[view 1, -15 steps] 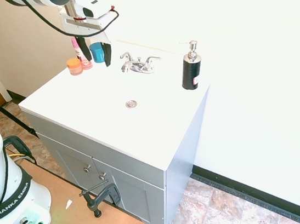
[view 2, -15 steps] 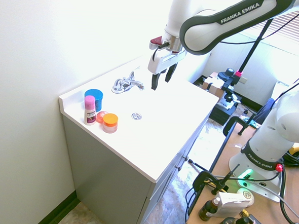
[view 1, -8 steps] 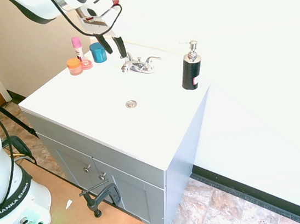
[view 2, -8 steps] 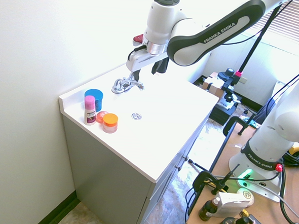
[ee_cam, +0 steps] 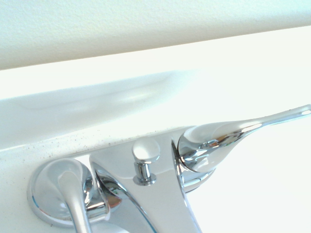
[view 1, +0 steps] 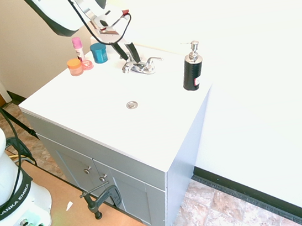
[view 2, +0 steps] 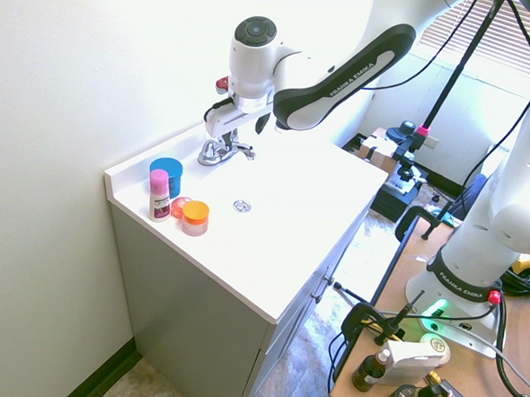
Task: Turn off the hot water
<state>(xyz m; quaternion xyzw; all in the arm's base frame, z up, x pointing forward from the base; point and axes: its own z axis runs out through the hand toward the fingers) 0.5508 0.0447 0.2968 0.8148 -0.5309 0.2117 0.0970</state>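
In the first exterior view, the end effector, fingers apart, is nearing the faucet by the vanity's back edge; in the second, it is hovering there; in the wrist view, two handles are showing, the next move probably requiring careful alignment with the hot one

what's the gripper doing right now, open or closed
Gripper: open, fingers apart, at the faucet; whether it touches a handle can't be told.
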